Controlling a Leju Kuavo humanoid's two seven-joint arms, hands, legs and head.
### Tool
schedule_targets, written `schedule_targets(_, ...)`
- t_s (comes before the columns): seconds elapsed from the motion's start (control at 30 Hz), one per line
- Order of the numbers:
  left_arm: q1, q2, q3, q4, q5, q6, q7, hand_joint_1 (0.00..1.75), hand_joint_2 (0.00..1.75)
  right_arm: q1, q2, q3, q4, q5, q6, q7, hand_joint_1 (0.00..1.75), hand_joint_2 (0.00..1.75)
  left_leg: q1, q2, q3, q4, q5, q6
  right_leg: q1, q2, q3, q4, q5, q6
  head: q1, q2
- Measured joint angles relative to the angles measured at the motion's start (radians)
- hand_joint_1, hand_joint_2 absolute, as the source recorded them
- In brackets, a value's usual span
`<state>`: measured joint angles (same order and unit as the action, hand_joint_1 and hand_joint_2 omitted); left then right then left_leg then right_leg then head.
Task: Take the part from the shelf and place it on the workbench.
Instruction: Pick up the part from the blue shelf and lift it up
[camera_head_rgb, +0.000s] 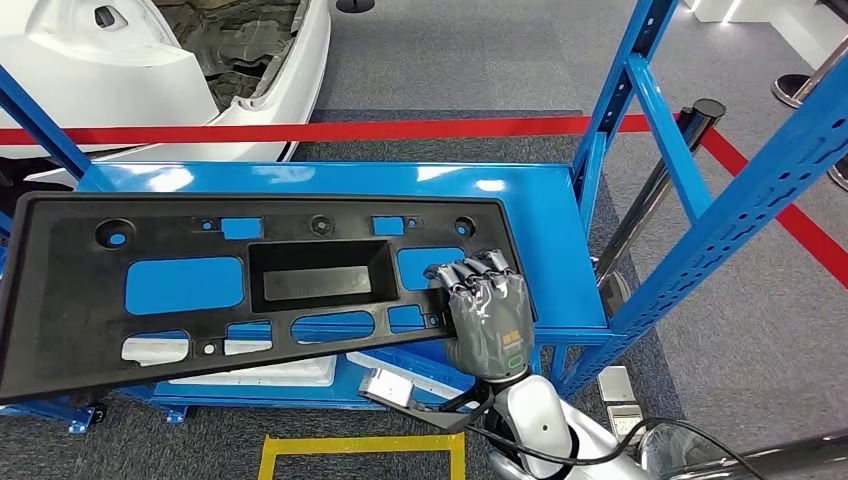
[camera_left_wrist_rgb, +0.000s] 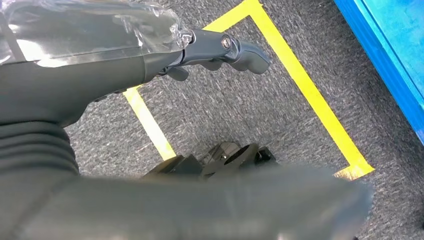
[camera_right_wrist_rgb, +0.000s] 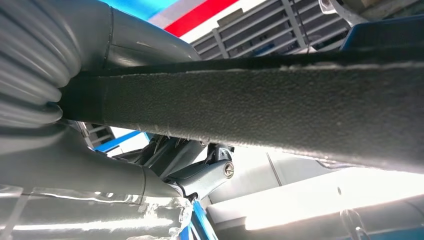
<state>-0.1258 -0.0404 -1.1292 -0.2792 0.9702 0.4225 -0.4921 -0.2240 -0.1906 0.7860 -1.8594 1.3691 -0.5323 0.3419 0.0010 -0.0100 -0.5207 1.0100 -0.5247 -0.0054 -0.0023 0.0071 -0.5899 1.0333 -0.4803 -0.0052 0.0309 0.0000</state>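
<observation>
The part (camera_head_rgb: 200, 290) is a long black plastic panel with a rectangular pocket and several cut-outs. It lies tilted over the top of the blue shelf (camera_head_rgb: 545, 215), its left end running out of the head view. My right hand (camera_head_rgb: 487, 312) grips its right end, fingers curled over the top face. In the right wrist view the part's textured edge (camera_right_wrist_rgb: 280, 105) passes between thumb and fingers. My left hand (camera_left_wrist_rgb: 100, 65) hangs over the carpet beside the shelf, fingers (camera_left_wrist_rgb: 235, 47) spread and holding nothing.
Blue shelf uprights (camera_head_rgb: 740, 215) rise on the right. A red barrier tape (camera_head_rgb: 400, 128) and a stanchion (camera_head_rgb: 660, 190) stand behind, with a white car body (camera_head_rgb: 150, 60) at the back left. White parts (camera_head_rgb: 270, 372) lie on the lower shelf. Yellow floor tape (camera_left_wrist_rgb: 300, 80) marks a square.
</observation>
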Motion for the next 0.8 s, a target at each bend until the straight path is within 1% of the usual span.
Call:
schedule_targets(0.2, -0.001, 0.000, 0.000, 0.000, -0.002, -0.003, -0.001, 0.00, 1.75, 0.016, -0.005, -0.003, -0.025, 0.002, 0.013, 0.000, 1.75, 1.75, 0.000, 0.000, 0.000, 0.000, 0.000, 0.000, 0.000, 0.000, 0.000, 0.000, 0.000, 0.000, 0.000, 0.000)
schedule_targets(0.47, -0.001, 0.000, 0.000, 0.000, -0.006, -0.006, -0.003, 0.00, 1.75, 0.019, -0.010, -0.004, -0.037, -0.009, 0.052, 0.003, 1.75, 1.75, 0.000, 0.000, 0.000, 0.000, 0.000, 0.000, 0.000, 0.000, 0.000, 0.000, 0.000, 0.000, 0.000, 0.000)
schedule_targets(0.8, 0.007, -0.006, 0.016, 0.000, 0.031, 0.056, 0.012, 0.00, 1.75, 0.024, -0.014, -0.004, -0.043, -0.036, 0.088, 0.015, 1.75, 1.75, -0.001, 0.000, 0.000, 0.001, 0.000, 0.001, -0.001, 0.000, 0.000, -0.001, 0.001, 0.001, 0.000, 0.000)
